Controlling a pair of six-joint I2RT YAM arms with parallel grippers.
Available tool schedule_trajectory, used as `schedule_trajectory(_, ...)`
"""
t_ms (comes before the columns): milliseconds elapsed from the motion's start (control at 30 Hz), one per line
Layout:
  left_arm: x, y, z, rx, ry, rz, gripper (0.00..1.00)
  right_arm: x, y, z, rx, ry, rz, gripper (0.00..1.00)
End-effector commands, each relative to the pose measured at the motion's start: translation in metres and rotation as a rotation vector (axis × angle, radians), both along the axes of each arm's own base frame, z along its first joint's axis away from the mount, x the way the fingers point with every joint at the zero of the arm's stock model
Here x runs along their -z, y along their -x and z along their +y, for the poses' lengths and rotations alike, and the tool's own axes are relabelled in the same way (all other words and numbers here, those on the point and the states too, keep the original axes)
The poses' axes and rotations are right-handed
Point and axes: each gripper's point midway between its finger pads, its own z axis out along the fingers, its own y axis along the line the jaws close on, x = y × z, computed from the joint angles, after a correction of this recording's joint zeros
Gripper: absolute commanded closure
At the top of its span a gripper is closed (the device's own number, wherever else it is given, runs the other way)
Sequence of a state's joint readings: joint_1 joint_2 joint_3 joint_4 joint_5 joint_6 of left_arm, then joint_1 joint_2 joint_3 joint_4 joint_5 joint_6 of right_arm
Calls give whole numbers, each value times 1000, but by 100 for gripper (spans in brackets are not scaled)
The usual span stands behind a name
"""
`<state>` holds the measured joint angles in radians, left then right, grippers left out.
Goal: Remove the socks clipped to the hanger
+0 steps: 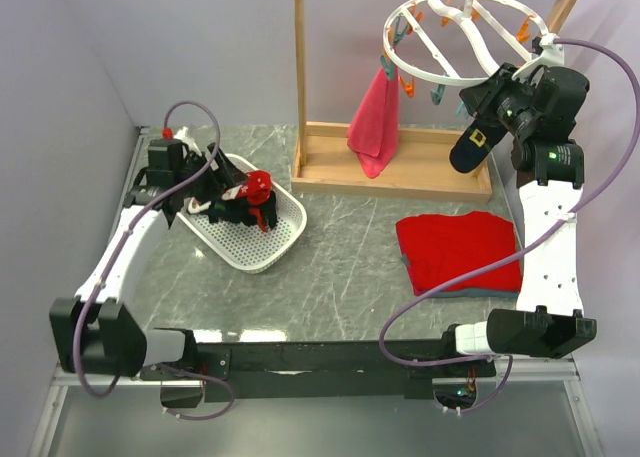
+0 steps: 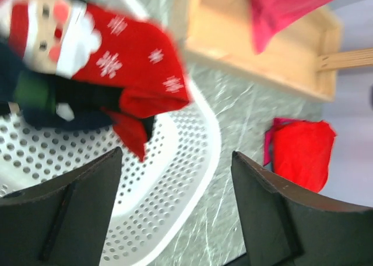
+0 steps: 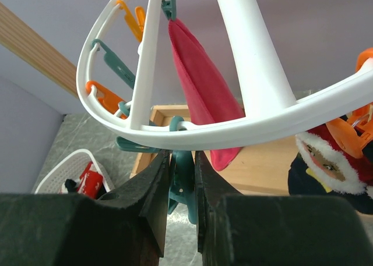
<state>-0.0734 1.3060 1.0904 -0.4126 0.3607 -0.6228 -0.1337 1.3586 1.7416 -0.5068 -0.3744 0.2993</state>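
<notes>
Right wrist view: right gripper [image 3: 182,170] clamps a teal clip [image 3: 183,199] on the hanger [image 3: 256,126]. Left gripper [image 2: 175,213] stands released, jaws wide apart, over socks [image 2: 116,62] in the white basket [image 2: 175,178].

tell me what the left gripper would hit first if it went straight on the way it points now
Most likely the white basket: its perforated wall fills the gap ahead of the open left gripper. The Santa sock lies to one side of that line, though depth is unclear.
</notes>
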Motion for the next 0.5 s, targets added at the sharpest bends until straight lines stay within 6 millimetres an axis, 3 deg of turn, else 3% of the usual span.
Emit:
schedule_trajectory(0, -35, 12, -4, 19, -23, -99, 18, -12, 10, 3, -15, -2, -35, 100)
schedule_trajectory(133, -78, 24, -30, 115, 61, -276, 18, -13, 12, 5, -17, -5, -36, 100)
schedule_trajectory(300, -111, 36, -78, 238, 179, -449, 25, -15, 14, 13, -27, -4, -40, 100)
schedule_trajectory(400, -132, 39, -123, 322, 237, -551, 24, -16, 15, 16, -16, -1, -32, 100)
schedule_trajectory(433, -137, 50, -148, 381, 248, -569, 24, -16, 16, 17, -15, -1, -28, 100)
schedule_trajectory(467, -145, 43, -163, 394, 245, -606, 23, -17, 16, 17, -9, 1, -29, 100)
